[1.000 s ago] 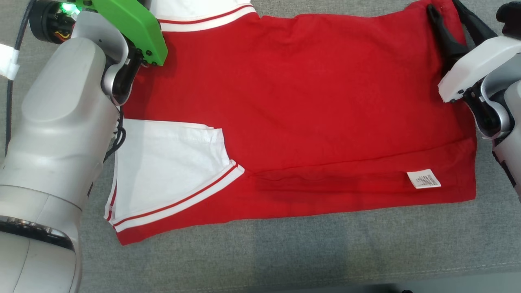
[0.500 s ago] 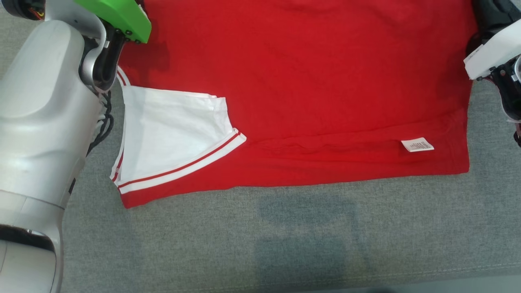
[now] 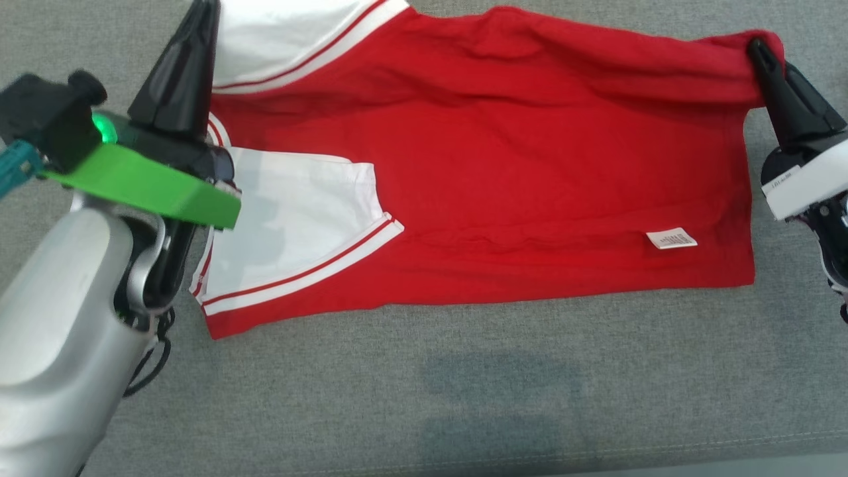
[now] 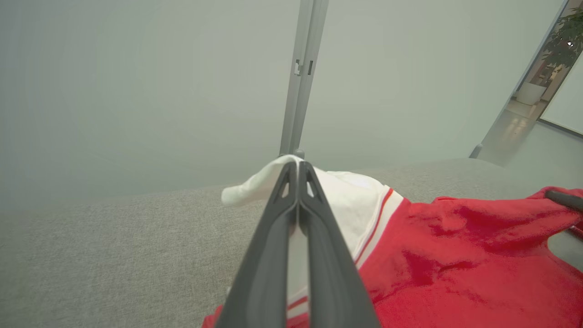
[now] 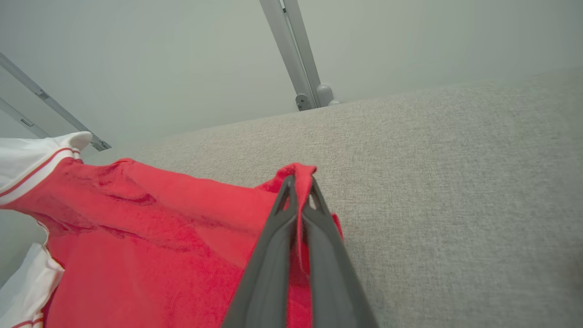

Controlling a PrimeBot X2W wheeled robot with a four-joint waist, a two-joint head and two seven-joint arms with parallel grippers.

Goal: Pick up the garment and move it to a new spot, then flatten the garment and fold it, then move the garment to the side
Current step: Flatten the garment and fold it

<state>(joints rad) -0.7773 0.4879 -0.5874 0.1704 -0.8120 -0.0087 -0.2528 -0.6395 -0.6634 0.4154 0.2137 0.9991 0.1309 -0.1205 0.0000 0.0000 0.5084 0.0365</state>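
Red soft garment (image 3: 517, 172), corners pinched by left pincer (image 3: 207, 10) and right pincer (image 3: 756, 50). Head view shows its rectangular tag (image 3: 671, 238); wrist views, a wall (image 4: 136, 91).

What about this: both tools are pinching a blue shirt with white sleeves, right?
No, the shirt is red, not blue; the head view shows it. It does have white sleeves, and the left tool and right tool are both pinching it.

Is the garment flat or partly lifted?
Partly lifted: the garment is raised along its far edge, left gripper shut on the white sleeve, right gripper on the red corner.
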